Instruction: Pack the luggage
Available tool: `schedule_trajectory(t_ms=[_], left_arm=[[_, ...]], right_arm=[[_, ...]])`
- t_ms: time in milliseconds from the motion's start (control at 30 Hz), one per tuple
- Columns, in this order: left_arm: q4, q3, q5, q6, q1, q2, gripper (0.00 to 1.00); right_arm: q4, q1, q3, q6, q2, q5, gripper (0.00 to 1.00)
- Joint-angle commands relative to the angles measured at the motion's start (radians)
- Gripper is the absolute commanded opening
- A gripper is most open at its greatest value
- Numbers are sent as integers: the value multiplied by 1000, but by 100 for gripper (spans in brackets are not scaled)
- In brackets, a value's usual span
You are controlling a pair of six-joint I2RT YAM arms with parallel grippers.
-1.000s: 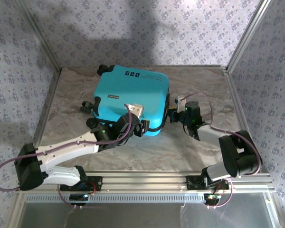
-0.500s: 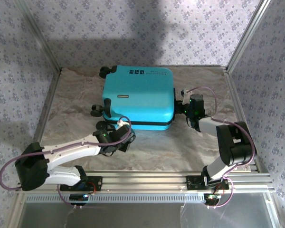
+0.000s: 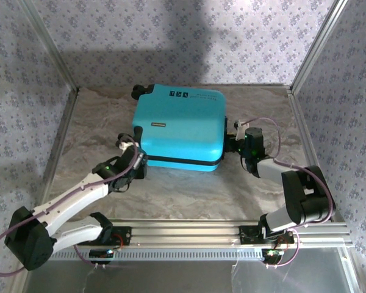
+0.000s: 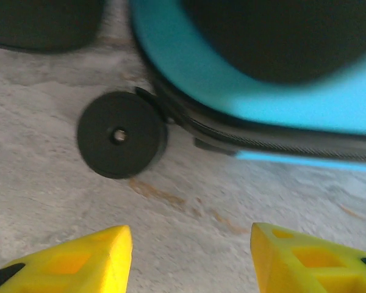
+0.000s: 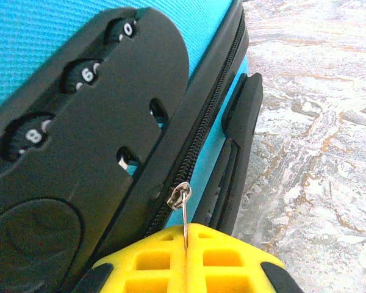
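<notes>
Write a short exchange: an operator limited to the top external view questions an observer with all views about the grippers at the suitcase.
Operator: Is the right gripper holding anything at the luggage's side?
Observer: Yes, it is shut on the metal zipper pull.
Operator: And the left gripper?
Observer: Open, with nothing between its yellow fingers; a black wheel of the luggage sits just ahead on the table.
</notes>
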Motion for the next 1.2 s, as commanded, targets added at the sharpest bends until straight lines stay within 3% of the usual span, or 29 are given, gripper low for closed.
schedule_trajectory(t_ms=[0, 300, 600, 733, 900, 1167], left_arm=[[60, 0, 44, 57, 98, 7, 55], [219, 103, 177, 146, 369, 174, 54], [263, 345, 240, 218, 488, 394, 54], [184, 501, 243, 207, 556, 512, 52], [111, 536, 221, 195, 492, 453, 52], [-53, 564, -105, 176, 109, 272, 56]], right_arm=[[6, 5, -24, 7, -63, 68, 0], [9, 106, -109, 10, -151, 121, 0], [3, 240, -206, 32, -266, 191, 0], [-2, 301, -224, 31, -291, 232, 0], [-13, 298, -228, 17, -289, 249, 0], [-13, 283, -228, 10, -287, 248, 0]])
